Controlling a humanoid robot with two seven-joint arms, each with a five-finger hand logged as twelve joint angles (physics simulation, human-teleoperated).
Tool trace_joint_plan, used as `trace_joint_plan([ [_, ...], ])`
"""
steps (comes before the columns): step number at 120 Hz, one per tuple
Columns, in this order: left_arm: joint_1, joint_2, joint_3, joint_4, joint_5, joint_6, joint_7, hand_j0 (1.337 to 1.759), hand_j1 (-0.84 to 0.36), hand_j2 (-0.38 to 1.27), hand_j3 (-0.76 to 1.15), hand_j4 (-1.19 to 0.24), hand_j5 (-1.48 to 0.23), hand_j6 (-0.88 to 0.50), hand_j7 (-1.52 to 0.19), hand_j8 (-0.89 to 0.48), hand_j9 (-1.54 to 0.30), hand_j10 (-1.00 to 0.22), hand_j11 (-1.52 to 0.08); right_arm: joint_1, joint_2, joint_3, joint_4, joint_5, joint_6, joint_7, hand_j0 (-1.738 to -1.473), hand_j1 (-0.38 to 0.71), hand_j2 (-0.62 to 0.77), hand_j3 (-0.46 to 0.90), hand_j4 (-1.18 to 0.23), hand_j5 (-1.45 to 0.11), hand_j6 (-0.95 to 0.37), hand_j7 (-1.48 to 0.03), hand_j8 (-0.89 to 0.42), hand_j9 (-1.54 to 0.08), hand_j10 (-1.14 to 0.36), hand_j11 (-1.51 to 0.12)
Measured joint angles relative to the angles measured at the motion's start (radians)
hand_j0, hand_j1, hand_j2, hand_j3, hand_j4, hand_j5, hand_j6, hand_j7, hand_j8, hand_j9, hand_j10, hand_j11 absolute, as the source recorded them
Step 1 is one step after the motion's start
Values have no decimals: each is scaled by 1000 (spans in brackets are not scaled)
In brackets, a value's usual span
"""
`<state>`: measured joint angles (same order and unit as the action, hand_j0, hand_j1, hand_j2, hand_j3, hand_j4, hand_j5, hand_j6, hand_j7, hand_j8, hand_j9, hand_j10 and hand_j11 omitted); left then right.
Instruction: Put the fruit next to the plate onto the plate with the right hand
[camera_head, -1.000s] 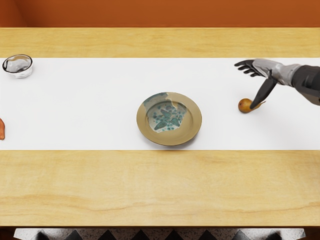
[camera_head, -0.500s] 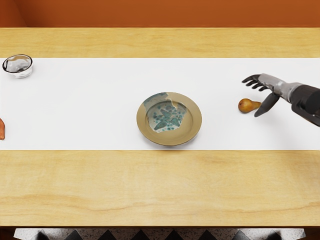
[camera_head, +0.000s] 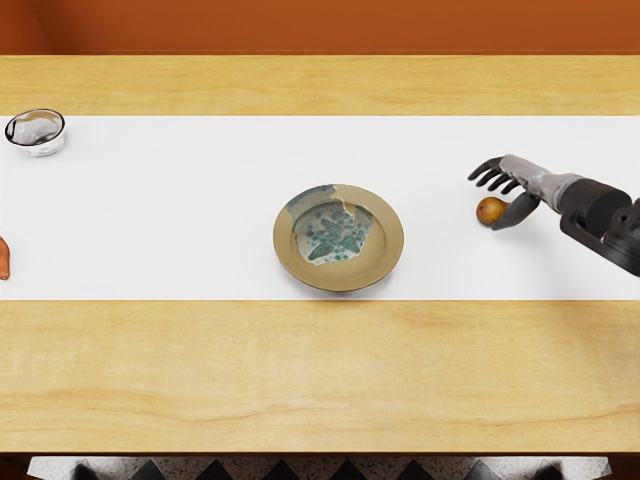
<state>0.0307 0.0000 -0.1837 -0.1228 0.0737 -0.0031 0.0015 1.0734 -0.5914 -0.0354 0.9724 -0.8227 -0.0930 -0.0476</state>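
Golden-brown pear (camera_head: 489, 210) lies on white cloth (camera_head: 180, 200), well right of the plate (camera_head: 386, 256).
Right hand (camera_head: 510, 188) hovers over it, fingers spread, gripping nothing; 1 careless thumb nudge could roll it farther from the plate.

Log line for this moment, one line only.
right hand: open, beside pear | pear: on white runner, right of plate | left arm: out of view | placed: no
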Motion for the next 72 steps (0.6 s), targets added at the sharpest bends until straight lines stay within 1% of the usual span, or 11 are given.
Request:
trace_joint_plan([
  [9, 0, 0, 0, 0, 0, 0, 0, 1658, 325, 4, 0, -21, -27, -21, -27, -21, -27, -21, -27, -2, 1, -1, -2, -9, -4, 0, -1658, 125, -74, 0, -400, -517, -401, -516, -400, -517, -399, -517],
  [20, 0, 0, 0, 0, 0, 0, 0, 1658, 325, 4, 0, -21, -27, -21, -27, -21, -27, -21, -27, -4, 2, -6, -5, -17, -12, 1, -1658, 144, -41, 0, -410, -541, -415, -536, -409, -544, -408, -545],
  [42, 0, 0, 0, 0, 0, 0, 0, 1658, 325, 4, 0, -21, -27, -21, -27, -21, -27, -21, -27, -6, 2, -19, -20, -30, -17, 1, -1658, 153, -24, 0, -424, -561, -429, -555, -423, -563, -422, -565],
  [72, 0, 0, 0, 0, 0, 0, 0, 1658, 325, 4, 0, -21, -27, -21, -27, -21, -27, -21, -27, -12, 4, -21, -32, -37, -19, 0, -1658, 171, -67, 0, -438, -571, -440, -569, -438, -572, -439, -572],
])
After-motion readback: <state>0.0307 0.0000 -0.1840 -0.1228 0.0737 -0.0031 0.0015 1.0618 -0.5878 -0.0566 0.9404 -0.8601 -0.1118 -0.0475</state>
